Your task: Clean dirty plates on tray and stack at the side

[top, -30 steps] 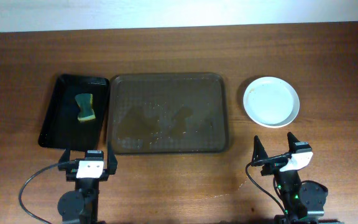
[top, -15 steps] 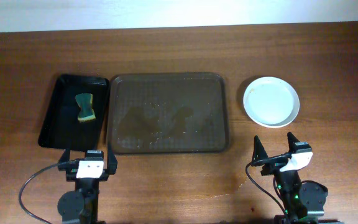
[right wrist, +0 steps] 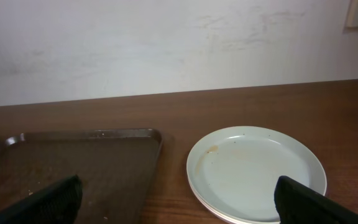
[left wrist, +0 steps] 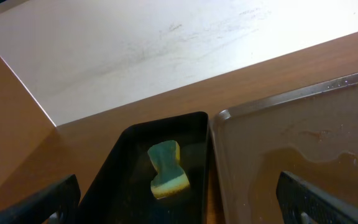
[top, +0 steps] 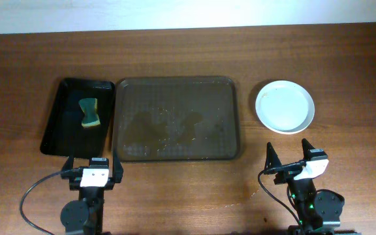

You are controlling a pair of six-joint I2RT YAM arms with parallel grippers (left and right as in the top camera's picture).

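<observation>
Plates (top: 284, 107) — one white round pile toward the right edge of the desk, just right of the tray and apart from it. Seen from above as a single disc; from the right wrist (right wrist: 257, 173), more than one rim layered at the near side, exact count hard to tell. Shallow, glossy, with a small orange-brown smear near the left inner rim.

One tray (top: 175, 98), dark brown, at the desk's middle, wet in patches and speckled with crumbs. One narrower black tray (top: 61, 134) close against its left side, toward the left edge, holding one yellow-green sponge (top: 89, 112).

Two grippers by the near edge. Left gripper (top: 94, 163) released, jaws spread wide, holding nothing, in front of the seam between the two trays. Right gripper (top: 288, 150) likewise spread and empty, just in front of the plates.

Bare wood around the pile — out to the right edge, back toward the far edge, and in a strip between pile and tray.
</observation>
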